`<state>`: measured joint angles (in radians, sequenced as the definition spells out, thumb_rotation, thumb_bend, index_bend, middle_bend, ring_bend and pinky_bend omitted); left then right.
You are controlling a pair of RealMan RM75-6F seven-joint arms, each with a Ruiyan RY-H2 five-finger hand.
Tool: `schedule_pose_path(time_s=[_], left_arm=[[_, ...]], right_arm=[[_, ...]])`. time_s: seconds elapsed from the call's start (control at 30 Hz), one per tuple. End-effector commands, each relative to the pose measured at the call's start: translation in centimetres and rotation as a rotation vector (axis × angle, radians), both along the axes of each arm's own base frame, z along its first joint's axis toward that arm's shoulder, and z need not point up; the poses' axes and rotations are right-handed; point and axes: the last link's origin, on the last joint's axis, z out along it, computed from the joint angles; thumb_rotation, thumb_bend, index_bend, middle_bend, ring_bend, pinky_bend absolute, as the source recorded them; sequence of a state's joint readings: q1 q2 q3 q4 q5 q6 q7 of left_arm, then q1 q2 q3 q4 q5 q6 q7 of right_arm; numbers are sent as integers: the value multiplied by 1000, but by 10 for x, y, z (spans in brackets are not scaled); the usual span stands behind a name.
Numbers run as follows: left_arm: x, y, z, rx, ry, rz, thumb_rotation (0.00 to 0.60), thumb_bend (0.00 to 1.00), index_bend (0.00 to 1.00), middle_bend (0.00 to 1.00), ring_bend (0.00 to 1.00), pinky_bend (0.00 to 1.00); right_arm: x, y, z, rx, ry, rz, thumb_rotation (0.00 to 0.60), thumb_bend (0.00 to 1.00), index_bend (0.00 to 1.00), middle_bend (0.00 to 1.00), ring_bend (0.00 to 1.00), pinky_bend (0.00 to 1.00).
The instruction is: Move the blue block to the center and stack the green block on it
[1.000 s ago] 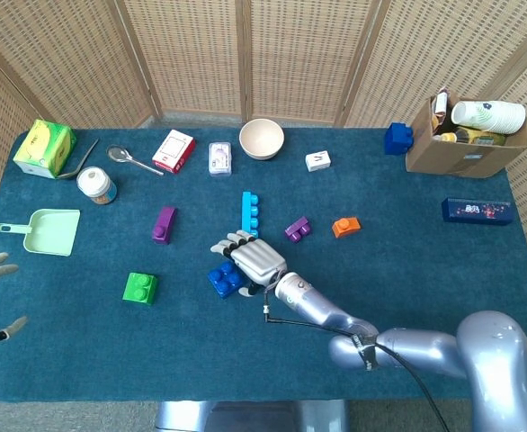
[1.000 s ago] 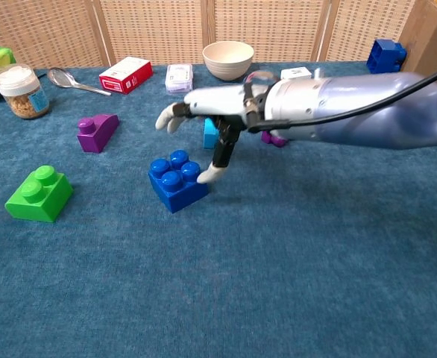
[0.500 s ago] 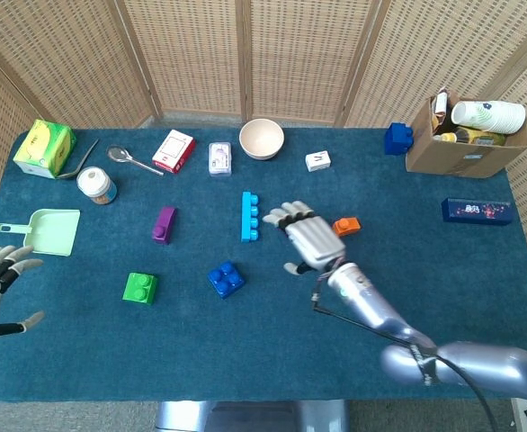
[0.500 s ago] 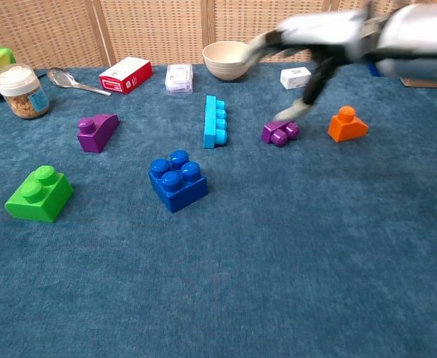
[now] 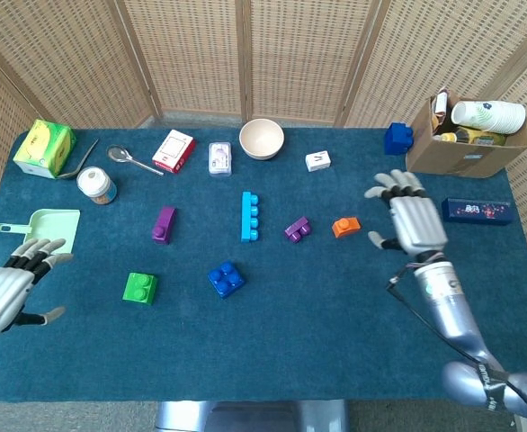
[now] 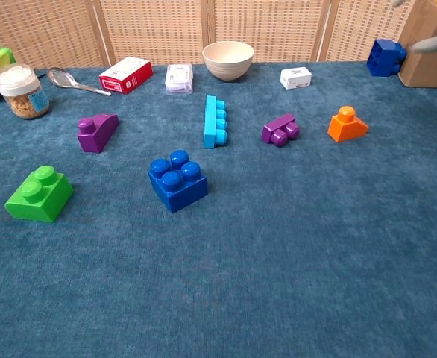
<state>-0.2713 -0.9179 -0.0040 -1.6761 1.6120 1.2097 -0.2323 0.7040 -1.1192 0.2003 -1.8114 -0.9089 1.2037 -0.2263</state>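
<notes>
From the head view: blue block resting on the teal-covered bench, a little left of the middle and toward the near side, turned at an angle to the bench edges, square, with round studs on top. Green block lying to its left, well apart, smaller, two studs up. Left hand hovering over the near left edge of the bench, just below a pale green dustpan, fingers spread apart and holding nothing. Right hand raised over the right part of the bench, near an orange block, fingers splayed wide, nothing in them. Between the orange piece and the blue block, a small purple block and a long light-blue brick; another purple piece farther left. At the far side, a cream bowl; at the far right, a cardboard box.

From the chest view: blue block nearest the middle, four studs showing, one corner pointing at the camera, deep glossy blue. Green block at the left, bright lime, two studs, sitting flat and clear of everything. Light-blue brick beyond the blue block, not touching it. Only a blurred grey trace at the upper right corner; no telling which part of the hand.
</notes>
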Motion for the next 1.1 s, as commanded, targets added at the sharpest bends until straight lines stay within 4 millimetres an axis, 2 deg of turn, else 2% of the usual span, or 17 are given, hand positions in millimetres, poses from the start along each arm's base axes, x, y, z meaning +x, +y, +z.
schedule_pose_path(time_s=[0.03, 0.2, 0.33, 0.7, 1.1], left_arm=[[5, 9, -8, -29, 10, -37, 600, 265, 174, 85, 0, 0], [9, 17, -16, -71, 26, -56, 600, 264, 180, 85, 0, 0], [12, 22, -24, -87, 34, -59, 600, 265, 186, 85, 0, 0], [22, 26, -46, -133, 48, -86, 600, 265, 206, 85, 0, 0], [15, 29, -69, -194, 50, -56, 600, 265, 208, 81, 0, 0]], right_arm=[[-14, 1, 18, -71, 9, -22, 600, 231, 296, 156, 0, 0], [-30, 6, 33, -140, 22, -55, 600, 231, 296, 156, 0, 0], [-40, 13, 37, -164, 36, -71, 600, 230, 295, 156, 0, 0], [-64, 41, 40, -201, 66, -125, 600, 230, 296, 156, 0, 0], [-77, 68, 41, -219, 32, -165, 600, 229, 296, 156, 0, 0]])
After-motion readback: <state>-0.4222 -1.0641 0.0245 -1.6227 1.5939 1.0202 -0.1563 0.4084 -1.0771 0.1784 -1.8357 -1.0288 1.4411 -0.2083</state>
